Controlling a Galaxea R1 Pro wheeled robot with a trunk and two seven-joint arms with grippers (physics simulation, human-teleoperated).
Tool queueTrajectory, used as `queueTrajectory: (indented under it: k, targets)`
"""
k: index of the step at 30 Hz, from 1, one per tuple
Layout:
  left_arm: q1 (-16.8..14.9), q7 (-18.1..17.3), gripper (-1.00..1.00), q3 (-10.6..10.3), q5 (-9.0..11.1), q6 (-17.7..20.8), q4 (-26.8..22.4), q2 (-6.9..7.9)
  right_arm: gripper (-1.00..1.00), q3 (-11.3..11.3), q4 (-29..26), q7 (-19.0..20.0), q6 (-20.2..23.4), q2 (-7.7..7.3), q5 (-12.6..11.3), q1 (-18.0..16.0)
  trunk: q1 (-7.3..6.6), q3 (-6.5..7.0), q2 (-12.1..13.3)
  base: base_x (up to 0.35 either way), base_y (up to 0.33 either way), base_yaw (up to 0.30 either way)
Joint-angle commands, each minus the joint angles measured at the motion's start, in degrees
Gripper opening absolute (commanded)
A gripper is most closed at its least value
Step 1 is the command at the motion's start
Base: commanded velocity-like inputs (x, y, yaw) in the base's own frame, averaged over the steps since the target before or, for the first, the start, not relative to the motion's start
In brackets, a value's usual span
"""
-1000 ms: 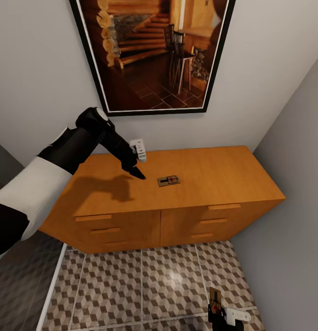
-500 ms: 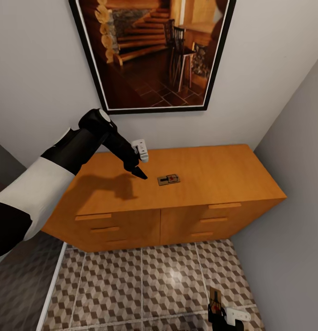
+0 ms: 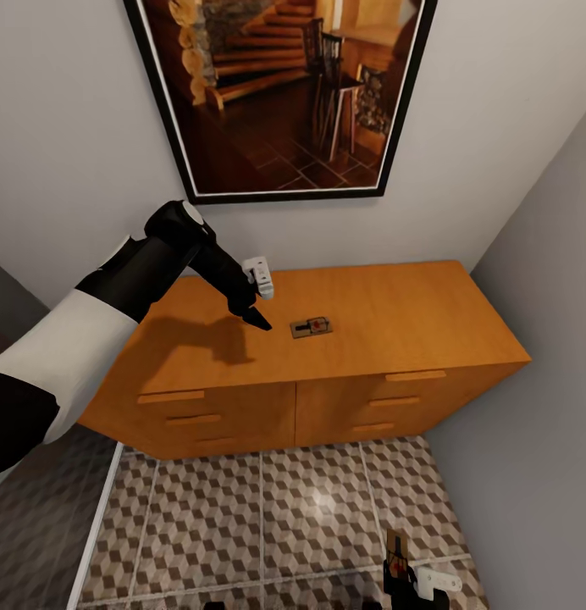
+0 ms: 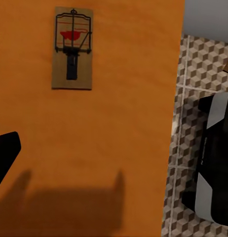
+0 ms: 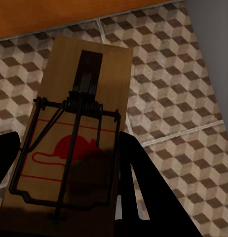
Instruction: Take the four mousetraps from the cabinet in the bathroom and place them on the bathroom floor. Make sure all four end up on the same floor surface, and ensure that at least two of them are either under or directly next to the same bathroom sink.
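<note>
Head view looks down on an orange-brown wooden cabinet (image 3: 386,318) standing against a pale grey wall, under a large dark-framed picture (image 3: 280,89) of a log-cabin staircase. One mousetrap (image 3: 311,328), a small tan board with dark wire and a red spot, lies flat near the middle of the cabinet's top. The black-and-white left arm reaches in over the cabinet, and the left gripper (image 3: 257,319) hovers just beside the trap, on its left, not touching it; whether its jaws are apart or together cannot be told. Its shadow falls on the wood beneath. Below the cabinet's drawers lies the bathroom floor (image 3: 268,517), tiled in a brown, beige and white cube pattern. At the bottom edge, the right gripper (image 3: 398,576) holds a second mousetrap (image 3: 397,552) upright above the tiles. Left wrist view shows the first trap (image 4: 72,48) lying flat on the orange top, with one dark fingertip (image 4: 5,153) at the frame's edge. Right wrist view shows the held trap (image 5: 74,143) up close, clamped between dark fingers (image 5: 138,182) over the floor.
</note>
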Motion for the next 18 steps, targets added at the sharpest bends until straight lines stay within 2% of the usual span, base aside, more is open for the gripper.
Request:
queueTrajectory:
  k: [1,9,18]
  targets:
    - [-0.06,-0.40,1.00,-0.09,-0.38,0.62,-0.08,0.03,-1.00,0.50,0.04,-0.43,-0.13,0.02,-0.16,-0.04,0.03,-0.17,-0.10,0.029,0.000,0.000]
    - [-0.06,-0.37,1.00,-0.10,-0.44,0.64,-0.01,0.00,-1.00,0.50,0.05,-0.43,-0.13,0.02,-0.16,-0.04,0.03,-0.82,-0.10,0.145,0.000,0.000]
    - [-0.01,0.30,1.00,-0.14,-0.45,0.64,-0.01,0.00,-1.00,0.50,0.05,-0.42,-0.13,0.02,-0.16,-0.04,0.03,-1.56,-0.10,0.021,0.000,0.000]
